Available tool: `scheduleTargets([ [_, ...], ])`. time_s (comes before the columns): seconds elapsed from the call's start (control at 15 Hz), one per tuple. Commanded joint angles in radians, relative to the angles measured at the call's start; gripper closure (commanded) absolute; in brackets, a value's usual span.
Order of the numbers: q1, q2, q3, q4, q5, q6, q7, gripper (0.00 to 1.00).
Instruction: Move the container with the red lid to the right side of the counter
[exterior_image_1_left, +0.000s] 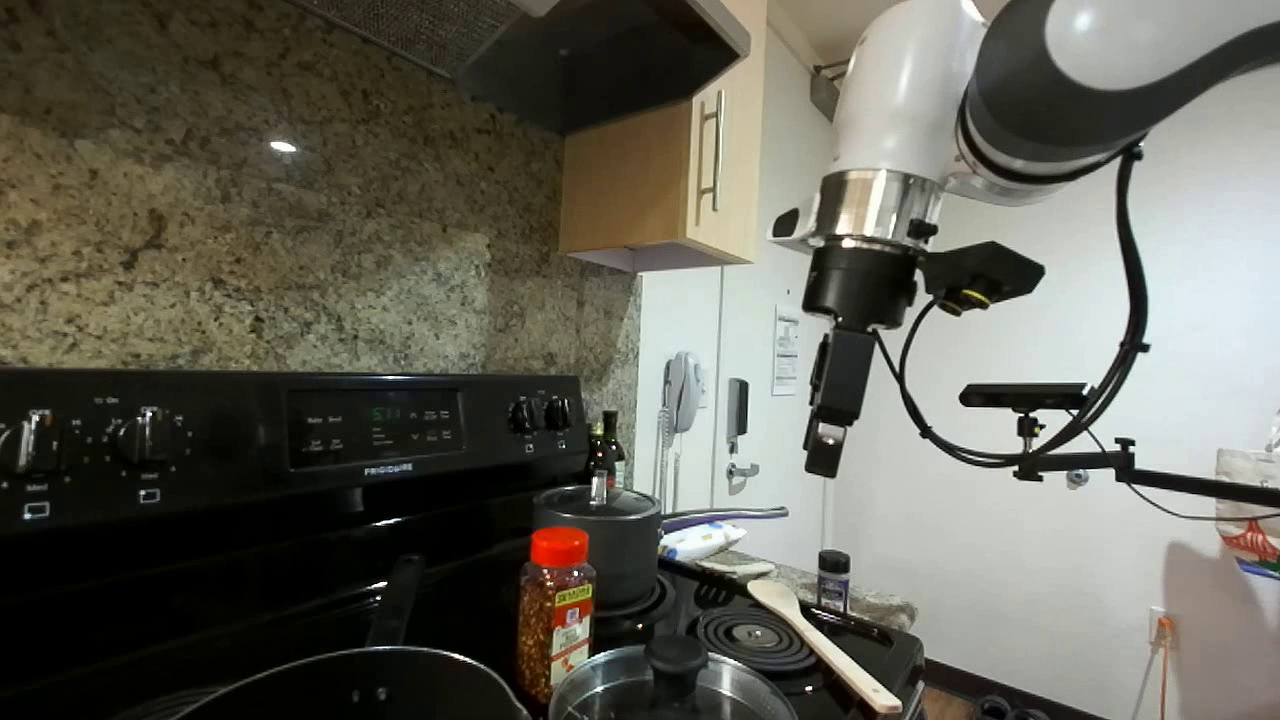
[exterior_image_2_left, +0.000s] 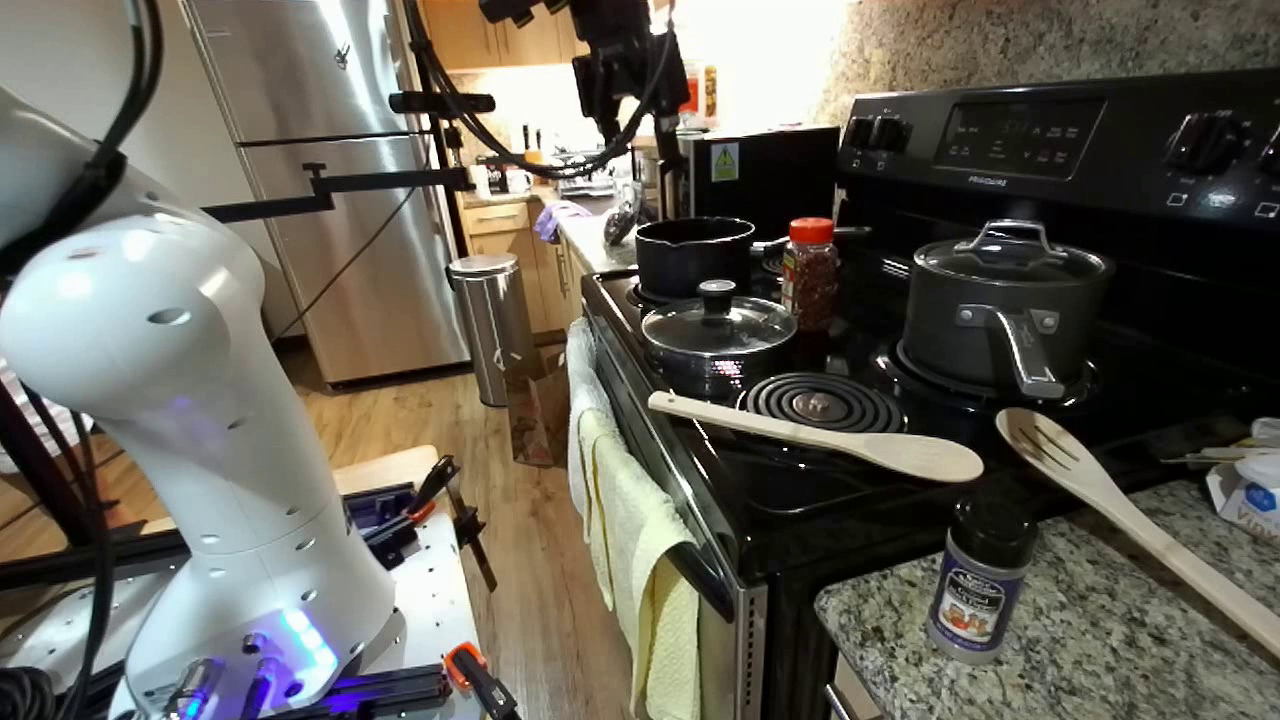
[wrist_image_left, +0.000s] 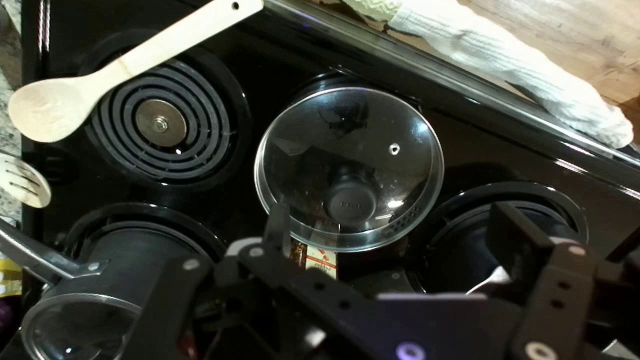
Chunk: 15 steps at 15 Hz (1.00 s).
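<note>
The container with the red lid (exterior_image_1_left: 557, 625) is a clear bottle of red-brown flakes with a yellow and white label. It stands upright on the black stove among the pots, and also shows in an exterior view (exterior_image_2_left: 811, 275). In the wrist view only part of its label (wrist_image_left: 322, 261) shows; the glass lid and my gripper's parts cover the rest. My gripper (exterior_image_1_left: 824, 455) points down, high above the stove and apart from the bottle; it also shows in an exterior view (exterior_image_2_left: 638, 140). In the wrist view its fingers (wrist_image_left: 397, 225) are wide apart with nothing between them.
A glass-lidded pan (wrist_image_left: 345, 135), a lidded saucepan (exterior_image_2_left: 1000, 310) and an open black pot (exterior_image_2_left: 695, 262) stand around the bottle. A wooden spoon (exterior_image_2_left: 830, 436) crosses the front burner. A dark-capped jar (exterior_image_2_left: 975, 590) and slotted spoon (exterior_image_2_left: 1130, 510) are by the granite counter (exterior_image_2_left: 1130, 650).
</note>
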Motion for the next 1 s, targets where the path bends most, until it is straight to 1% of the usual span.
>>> scheduleTargets([
  [0.0,-0.015,0.122,0.013,0.090,-0.020,0.020,0.031,0.00],
  [0.2,-0.019,0.191,0.007,0.137,-0.011,0.030,0.045,0.00],
  [0.4,-0.024,0.266,0.012,0.188,-0.021,0.069,0.053,0.00],
  [0.67,-0.018,0.407,0.036,0.305,-0.040,0.114,0.090,0.00],
  [0.93,-0.016,0.556,0.064,0.427,-0.128,0.146,0.217,0.00],
])
